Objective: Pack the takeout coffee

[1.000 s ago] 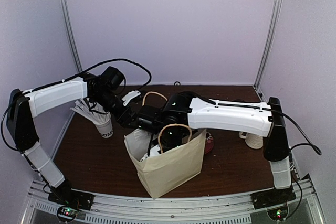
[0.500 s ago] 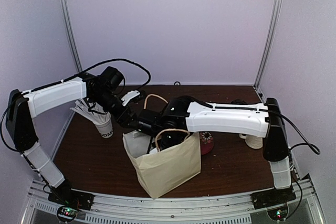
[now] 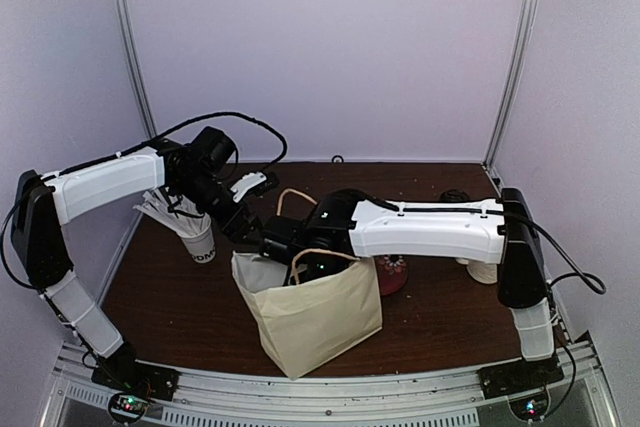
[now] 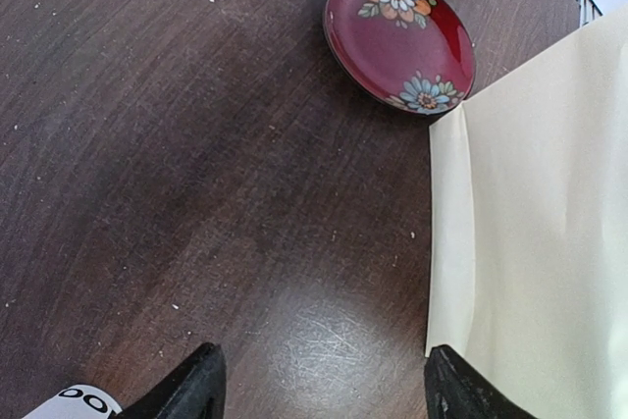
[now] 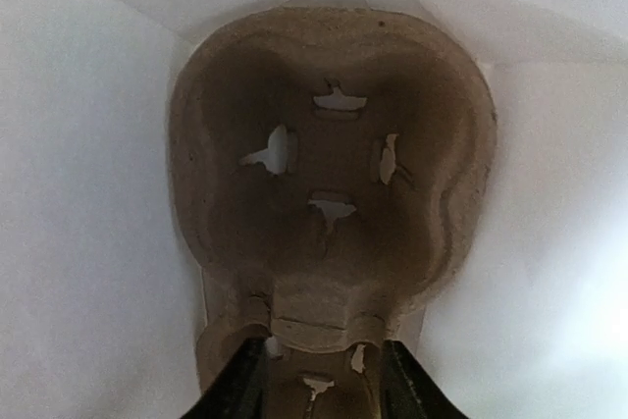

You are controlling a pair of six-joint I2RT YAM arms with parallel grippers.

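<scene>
nearest the arm bases, a tan paper bag (image 3: 320,322) stands upright and open on the dark wooden tabletop (image 3: 170,297), a little left of centre. the right arm comes across from the right and dips into the bag's mouth, so the right tool (image 5: 316,382) is down inside it. its two fingers stand partly apart, well short of a full spread. one is on each side of the near end of a brown moulded pulp cup carrier (image 5: 324,174), seen face-on deeper in the bag between the white inner walls. whether the fingers actually pinch the carrier i cannot tell. the carrier shows only small torn holes, and the takeout coffee cannot be made out in any view, so i cannot tell where it is.

just beside the bag's far right corner a red plate (image 4: 400,38) with painted flowers lies flat on the tabletop. behind the bag's left side the left tool (image 4: 319,394) hangs above bare wood, its fingers spread wide with nothing between them. just left of it stands a white paper cup (image 3: 200,240) with dark letters near its base and white sticks (image 3: 158,209) fanning out of its top. over at the right edge of the tabletop, partly hidden by the right arm, is a cream mug (image 3: 485,269).
</scene>
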